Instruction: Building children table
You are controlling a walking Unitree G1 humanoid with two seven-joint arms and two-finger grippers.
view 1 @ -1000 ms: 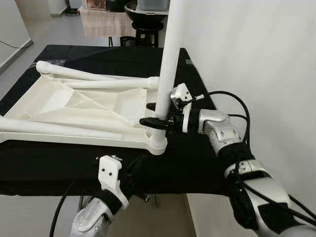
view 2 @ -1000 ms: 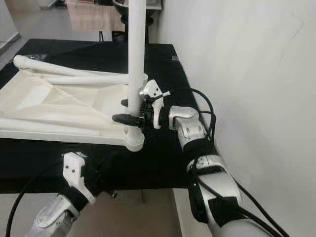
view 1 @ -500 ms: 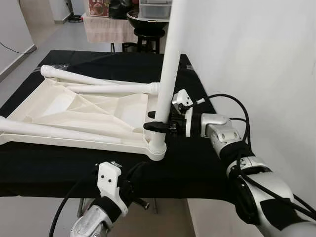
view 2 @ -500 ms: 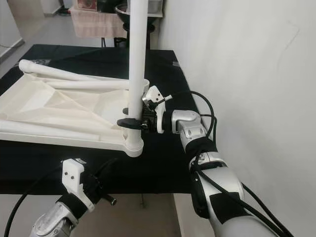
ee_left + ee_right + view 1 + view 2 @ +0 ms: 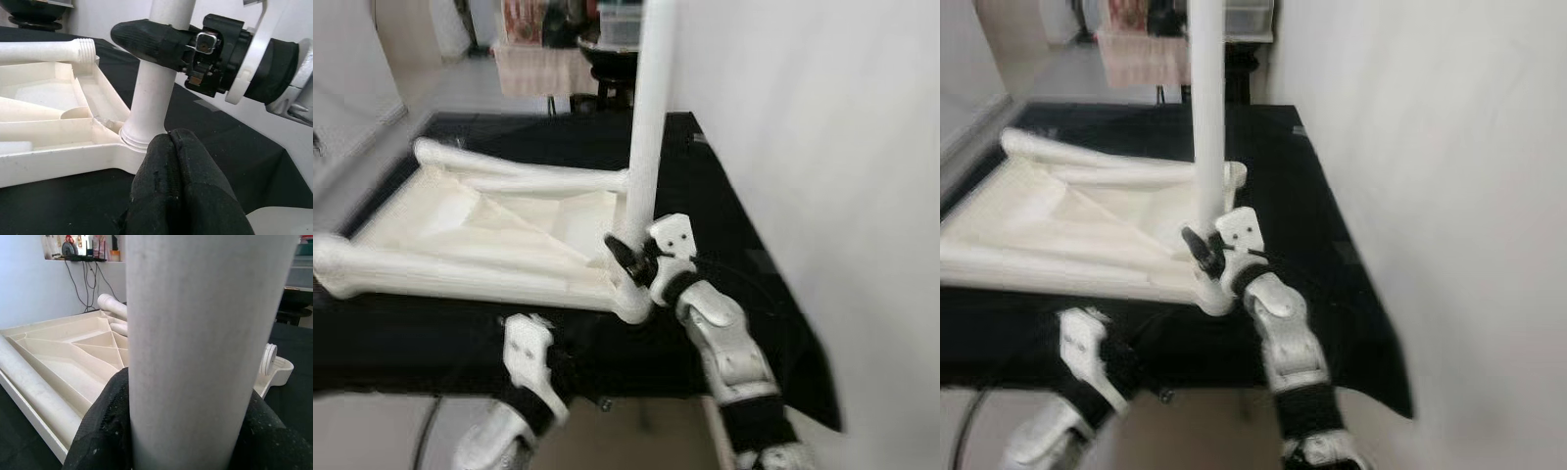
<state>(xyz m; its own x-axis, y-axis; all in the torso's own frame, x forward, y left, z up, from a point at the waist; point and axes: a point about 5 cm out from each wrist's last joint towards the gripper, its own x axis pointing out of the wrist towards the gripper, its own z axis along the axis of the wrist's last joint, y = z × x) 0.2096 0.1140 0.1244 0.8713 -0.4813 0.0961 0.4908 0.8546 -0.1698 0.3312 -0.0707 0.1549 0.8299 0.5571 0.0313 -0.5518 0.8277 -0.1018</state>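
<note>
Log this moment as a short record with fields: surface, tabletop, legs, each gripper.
surface: black cloth-covered table
tabletop: white plastic children's tabletop, lying underside up, ribs showing
upright leg: white round leg standing in the near right corner socket
loose legs: three white legs lying on the tabletop, one along the near edge, two at the far side
right gripper: shut on the upright leg, low down
left gripper: shut, empty, near the socket

a black cloth covers the surface (image 5: 744, 284), whose right edge runs close along a plain white wall (image 5: 822, 147). beyond its far edge stand a dark stool (image 5: 607, 78) and a cloth-draped table (image 5: 533, 70) on pale grey floor (image 5: 460, 93).
</note>
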